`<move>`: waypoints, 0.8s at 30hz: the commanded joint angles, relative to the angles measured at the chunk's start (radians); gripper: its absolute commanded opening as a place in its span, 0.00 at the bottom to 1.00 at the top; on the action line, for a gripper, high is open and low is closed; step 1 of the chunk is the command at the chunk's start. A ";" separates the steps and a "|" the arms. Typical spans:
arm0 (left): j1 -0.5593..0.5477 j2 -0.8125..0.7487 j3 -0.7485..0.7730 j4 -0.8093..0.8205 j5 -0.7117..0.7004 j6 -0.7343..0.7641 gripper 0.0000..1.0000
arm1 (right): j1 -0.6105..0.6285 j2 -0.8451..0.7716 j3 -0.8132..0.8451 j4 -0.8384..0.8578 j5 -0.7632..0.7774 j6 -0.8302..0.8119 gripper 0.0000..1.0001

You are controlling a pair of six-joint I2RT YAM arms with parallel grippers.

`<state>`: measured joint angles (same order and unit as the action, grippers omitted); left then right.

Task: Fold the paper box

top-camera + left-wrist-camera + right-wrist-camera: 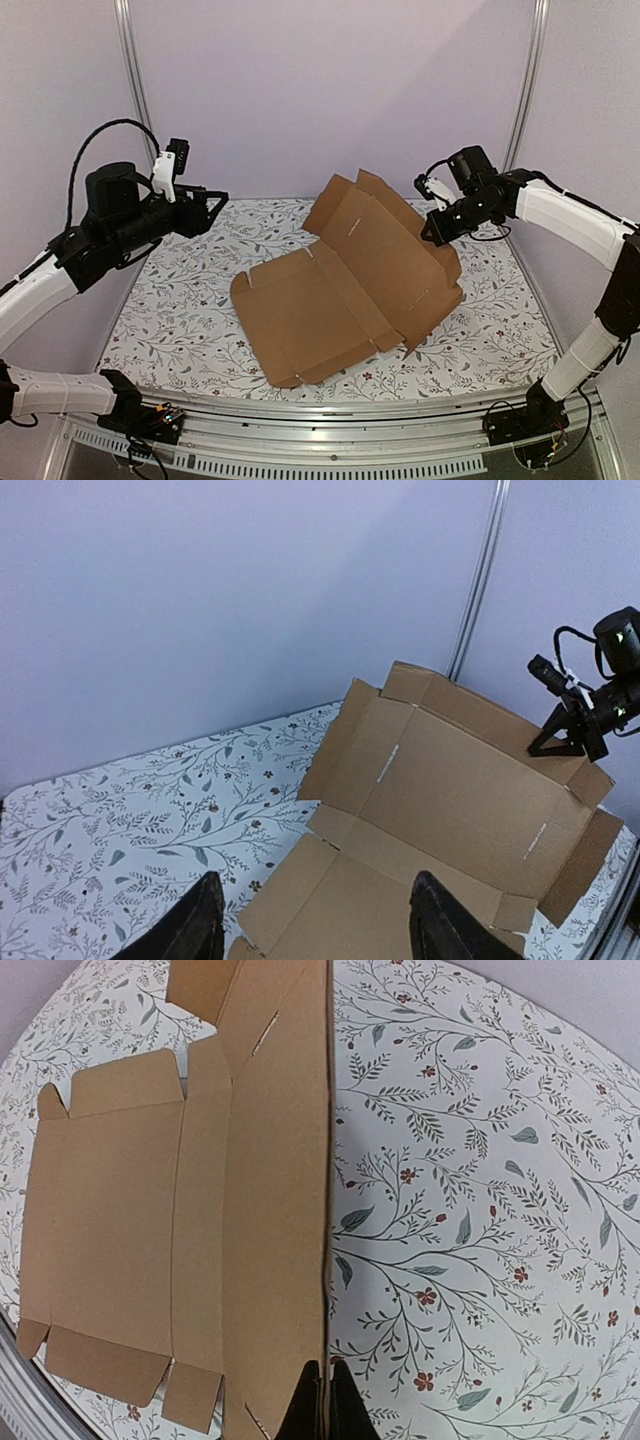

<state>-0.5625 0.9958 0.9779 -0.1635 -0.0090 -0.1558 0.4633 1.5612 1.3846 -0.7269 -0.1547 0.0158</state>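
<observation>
1. Currently, item: the paper box (350,290), an unprinted brown cardboard sheet, lying mid-table on the floral tablecloth (180,310). The near panel lies flat. The far panel is lifted along its crease and leans back toward the rear wall, with its side flaps splayed.
2. Right gripper (321,1380): jaws closed tight on the top edge of the raised panel, pinching the cardboard. This grip appears to be what keeps that panel up.
3. Left gripper (318,885): jaws spread fairly wide, holding nothing. It hangs in the air over the left part of the table, well apart from the sheet and pointed toward it.
4. Step in hand, as judged: early shaping. One large panel is hinged up, and no wall or flap is yet tucked or locked.
5. Next move, as judged: the free left arm should descend to the flat half and either pin it down or raise a side flap. Meanwhile the right should keep its pinch without creasing the thin edge.
6. Caution: the sheet is light and may slide on the cloth if pushed.
</observation>
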 commanded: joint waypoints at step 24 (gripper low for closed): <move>-0.104 -0.209 -0.230 -0.141 0.011 -0.240 0.56 | 0.135 0.312 0.396 -0.058 0.094 -0.692 0.00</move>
<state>-0.6495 0.7643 0.7788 -0.3187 -0.0418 -0.3584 0.5938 1.8450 1.7195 -0.7952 -0.0364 -0.5785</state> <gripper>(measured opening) 0.562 0.007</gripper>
